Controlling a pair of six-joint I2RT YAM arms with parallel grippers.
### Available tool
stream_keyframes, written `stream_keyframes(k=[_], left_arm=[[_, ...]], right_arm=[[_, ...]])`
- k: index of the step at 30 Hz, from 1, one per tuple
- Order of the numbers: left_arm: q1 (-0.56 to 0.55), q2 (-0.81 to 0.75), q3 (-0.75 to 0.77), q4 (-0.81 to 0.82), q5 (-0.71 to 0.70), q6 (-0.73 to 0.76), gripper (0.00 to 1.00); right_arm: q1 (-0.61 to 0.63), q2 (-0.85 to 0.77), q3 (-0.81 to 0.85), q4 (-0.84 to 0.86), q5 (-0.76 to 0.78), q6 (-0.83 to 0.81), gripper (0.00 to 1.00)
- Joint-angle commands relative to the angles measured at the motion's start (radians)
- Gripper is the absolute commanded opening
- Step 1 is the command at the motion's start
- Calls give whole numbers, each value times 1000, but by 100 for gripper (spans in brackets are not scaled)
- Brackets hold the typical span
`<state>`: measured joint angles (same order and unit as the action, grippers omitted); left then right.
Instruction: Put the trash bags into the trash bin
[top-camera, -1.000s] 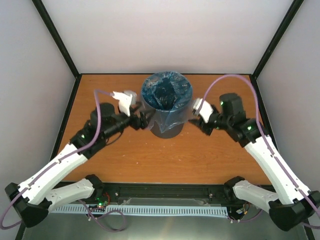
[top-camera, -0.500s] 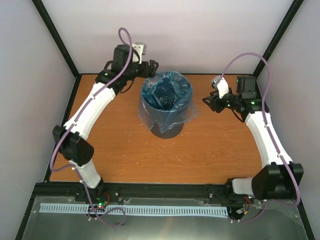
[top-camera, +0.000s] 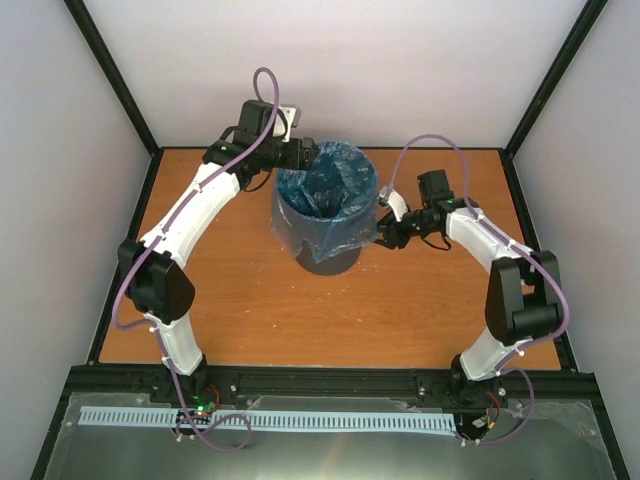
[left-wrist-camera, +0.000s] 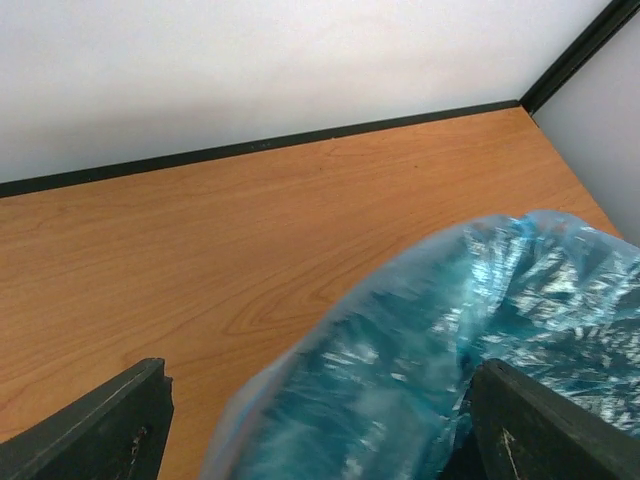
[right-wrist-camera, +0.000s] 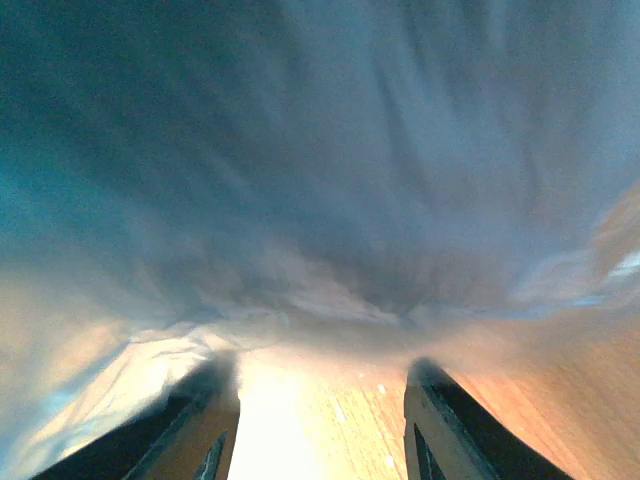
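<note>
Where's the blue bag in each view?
Top external: centre; the bag lines the bin, with its edge draped down the outside.
Left wrist: lower right, a glossy blue bulge.
Right wrist: blurred, filling the upper part of the picture.
Shared landmark: the wood table, visible next to the bag in all three views.
</note>
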<state>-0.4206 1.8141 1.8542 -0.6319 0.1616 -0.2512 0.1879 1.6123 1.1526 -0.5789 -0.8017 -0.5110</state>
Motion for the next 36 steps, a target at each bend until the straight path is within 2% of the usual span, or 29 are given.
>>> stream_keyframes(k=[1, 4, 10, 14, 17, 22, 30, 32, 36], left_arm=[[8, -58, 1, -25, -25, 7, 82], [8, -98, 5, -51, -37, 4, 83], [8, -173, 62, -133, -9, 25, 83], [6, -194, 107, -193, 72, 40, 82], [-11, -205, 117, -234, 103, 40, 79], [-58, -246, 72, -286, 79, 53, 74], [-141, -283, 37, -399, 5, 69, 68], [-147, -319, 4, -399, 15, 71, 69], [-152, -383, -56, -414, 16, 68, 68]], right_arm=[[43, 74, -9, 67, 84, 29, 46], [37, 101, -1, 62, 163, 35, 44], [-79, 1, -4, -28, 107, -14, 46], [-137, 27, 84, -44, 129, -9, 48], [-144, 123, 221, -44, 140, 63, 53], [-140, 356, 489, -26, 130, 194, 53], [-46, 717, 999, -172, 128, 197, 53], [-5, 772, 1072, -206, 93, 163, 52], [77, 810, 1083, -256, 51, 72, 51]])
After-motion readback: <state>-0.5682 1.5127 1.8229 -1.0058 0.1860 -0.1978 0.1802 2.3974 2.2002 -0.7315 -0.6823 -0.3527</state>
